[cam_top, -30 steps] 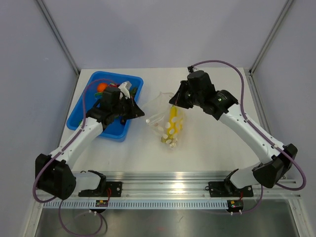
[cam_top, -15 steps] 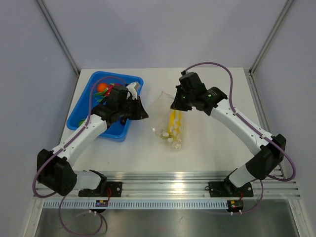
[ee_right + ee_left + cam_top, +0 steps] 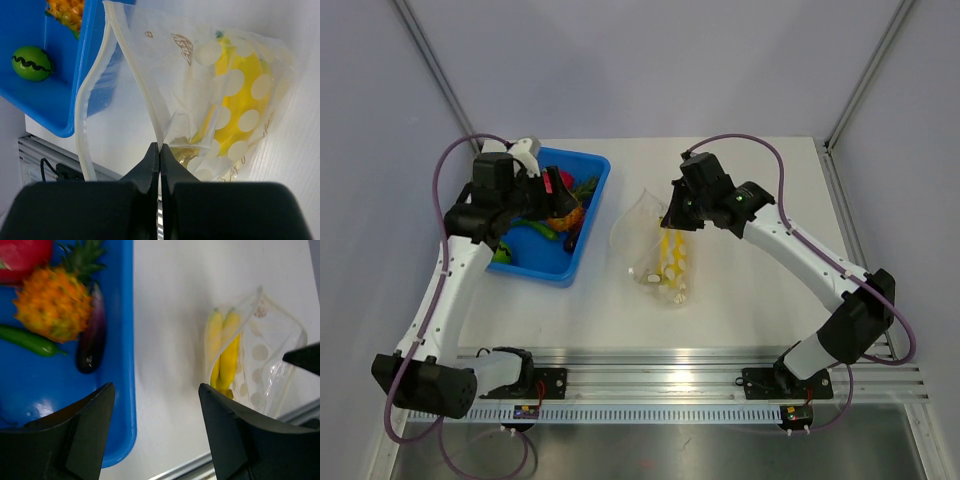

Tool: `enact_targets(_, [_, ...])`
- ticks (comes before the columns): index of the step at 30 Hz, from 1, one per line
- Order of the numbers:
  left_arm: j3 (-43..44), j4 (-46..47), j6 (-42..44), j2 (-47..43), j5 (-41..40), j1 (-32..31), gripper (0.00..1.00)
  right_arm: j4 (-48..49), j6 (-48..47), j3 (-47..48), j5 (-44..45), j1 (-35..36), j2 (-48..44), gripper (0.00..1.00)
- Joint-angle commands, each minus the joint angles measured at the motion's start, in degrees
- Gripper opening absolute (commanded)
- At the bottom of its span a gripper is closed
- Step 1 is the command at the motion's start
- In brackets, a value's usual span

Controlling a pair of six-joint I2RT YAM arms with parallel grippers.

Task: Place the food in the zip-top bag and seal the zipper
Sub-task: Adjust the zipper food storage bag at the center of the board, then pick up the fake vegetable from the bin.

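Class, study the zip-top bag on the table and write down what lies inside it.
Inside the zip-top bag lie yellow toy bananas. Its white dots and creases cover parts of them, so anything beneath cannot be seen.

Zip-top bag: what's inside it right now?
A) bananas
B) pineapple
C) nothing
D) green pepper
A: the yellow bananas show through the clear zip-top bag, while the pineapple and green pepper lie in the blue bin.
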Motion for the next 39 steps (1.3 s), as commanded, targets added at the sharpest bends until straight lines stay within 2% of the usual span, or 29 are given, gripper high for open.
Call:
enact_targets(1, [4.3, -1.0, 1.0, 1.0, -2.8, 4.6, 0.72, 3.1, -1.3, -0.2, -1.8, 1.0, -2.6, 0.0])
enact_targets(6, [8.0, -0.6, -3.0, 10.8, -5.7, 12.7, 0.73, 3.0, -2.0, 0.0, -2.4, 1.2, -3.2, 0.0])
enact_targets(10, [6.8, 5.3, -5.4, 19.0, -3.2, 14.8, 0.89, 2.5, -2.7, 0.2, -2.3, 1.2, -3.3, 0.0])
enact_targets(13, [8.1, 7.0, -5.7, 23.1, -2.3, 14.8, 0.9, 2.0, -3.2, 0.7, -2.6, 1.2, -2.9, 0.0])
enact_targets(17, [10.1, 2.3, -3.6, 27.4, -9.8, 15.0, 0.88, 2.2, -3.0, 0.3, -3.6, 1.2, -2.6, 0.0])
enact_targets(21, [9.2, -3.8, 0.0, 26.9, -11.9, 14.8, 0.86, 3.0, -2.6, -0.5, -4.3, 1.2, -2.4, 0.0])
enact_targets(24, [3.8, -5.2, 1.0, 23.0, -13.7, 13.8, 0.86, 2.5, -2.9, 0.1, -4.5, 1.2, -1.6, 0.0])
enact_targets(25, [0.5, -4.7, 1.1, 22.1, -15.8, 13.6, 0.86, 2.5, -3.4, 0.2, -4.8, 1.2, -1.5, 0.0])
enact_targets(28, [-2.5, -3.0, 0.0, 20.5, -21.1, 13.6, 0.86, 2.5, -3.8, 0.5, -5.2, 1.2, -0.7, 0.0])
enact_targets(30, [-3.7, -1.7, -2.4, 20.6, -21.0, 13.8, 0.81, 2.5, -4.1, 0.7, -6.0, 1.2, 0.1, 0.0])
enact_targets(31, [-4.1, 1.0, -4.1, 20.5, -21.4, 13.9, 0.71, 2.5, -4.2, 0.7, -6.4, 1.2, 0.4, 0.0])
enact_targets(34, [-5.0, 4.9, -10.7, 20.9, -22.7, 14.5, 0.58, 2.3, -4.6, 1.1, -7.2, 1.2, 1.0, 0.0])
enact_targets(39, [-1.9, 7.8, -18.9, 24.2, -27.3, 15.0, 0.65, 2.5, -4.9, 1.4, -7.2, 1.2, 0.4, 0.0])
